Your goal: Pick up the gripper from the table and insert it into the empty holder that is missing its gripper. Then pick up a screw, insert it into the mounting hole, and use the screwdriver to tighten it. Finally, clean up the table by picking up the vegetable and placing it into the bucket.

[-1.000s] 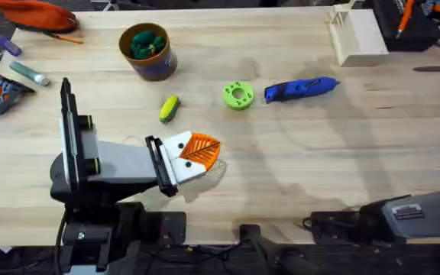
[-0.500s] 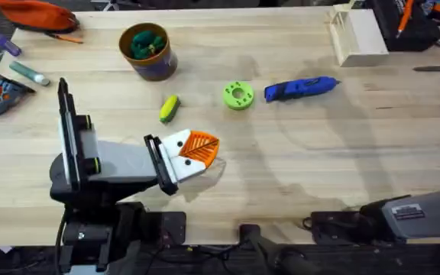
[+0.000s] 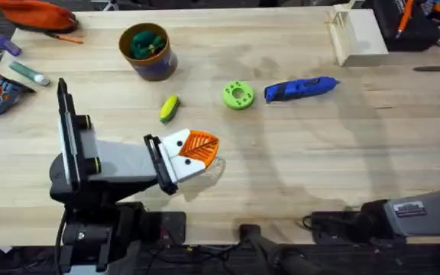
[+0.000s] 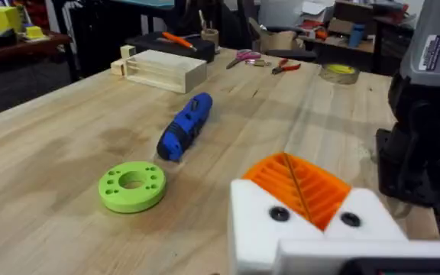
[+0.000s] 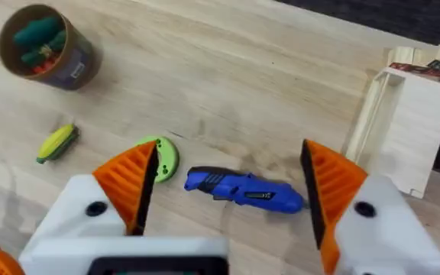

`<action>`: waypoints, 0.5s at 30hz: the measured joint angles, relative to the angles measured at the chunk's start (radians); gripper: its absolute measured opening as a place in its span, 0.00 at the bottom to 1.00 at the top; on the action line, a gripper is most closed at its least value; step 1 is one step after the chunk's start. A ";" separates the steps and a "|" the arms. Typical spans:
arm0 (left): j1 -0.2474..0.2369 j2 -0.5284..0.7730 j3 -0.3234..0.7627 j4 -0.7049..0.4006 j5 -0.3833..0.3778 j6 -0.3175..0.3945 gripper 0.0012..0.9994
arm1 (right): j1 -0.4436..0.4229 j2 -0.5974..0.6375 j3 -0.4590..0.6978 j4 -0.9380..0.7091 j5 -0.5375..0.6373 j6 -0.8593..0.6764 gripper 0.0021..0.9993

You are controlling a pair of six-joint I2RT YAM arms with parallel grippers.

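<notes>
My left gripper (image 3: 199,148) lies low over the table's front left, its orange fingers (image 4: 300,182) pressed together with nothing between them. My right gripper (image 5: 228,191) hangs high above the table, open wide, with the blue screwdriver (image 5: 243,189) far below between its fingers. The screwdriver (image 3: 301,88) lies flat right of centre. The yellow vegetable (image 3: 169,108) rests in front of the dark blue bucket (image 3: 149,50), which holds green toys. The loose gripper piece, the empty holder and the screw are out of view.
A flat green ring dish (image 3: 237,95) sits just left of the screwdriver. A wooden box (image 3: 357,34) stands at the back right. Tools and an orange pouch (image 3: 37,14) line the far left edge. The right arm's body (image 3: 415,212) lies along the front right.
</notes>
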 joint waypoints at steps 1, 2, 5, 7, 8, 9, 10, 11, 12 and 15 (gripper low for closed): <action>0.000 0.000 0.000 0.000 0.000 0.000 0.01 | 0.000 0.000 0.000 0.000 0.000 0.002 0.99; 0.000 0.000 0.000 0.000 0.000 0.000 0.01 | 0.000 0.000 0.000 -0.001 0.000 0.006 0.99; 0.000 0.000 0.000 0.000 0.000 0.000 0.01 | 0.000 0.000 0.000 -0.018 0.000 0.016 0.99; 0.000 0.000 0.000 0.000 0.000 0.000 0.01 | 0.000 -0.001 0.000 -0.046 0.000 0.026 0.99; 0.000 0.000 0.000 0.000 0.000 0.000 0.01 | 0.000 -0.003 0.000 -0.058 0.000 0.031 0.99; 0.000 0.000 0.000 0.000 0.000 0.000 0.01 | 0.000 -0.004 0.000 -0.073 0.000 0.034 0.99; 0.000 0.000 0.000 0.000 0.000 0.000 0.01 | 0.001 -0.007 0.000 -0.084 0.000 0.038 0.99; 0.000 0.000 0.000 0.000 0.000 0.000 0.01 | 0.002 -0.010 0.000 -0.092 0.000 0.042 0.99; 0.000 0.000 0.000 0.000 0.000 0.000 0.01 | 0.002 -0.014 0.000 -0.098 0.000 0.045 0.99; 0.000 0.000 0.000 0.000 0.000 0.000 0.01 | 0.002 -0.027 0.000 -0.120 0.000 0.049 0.99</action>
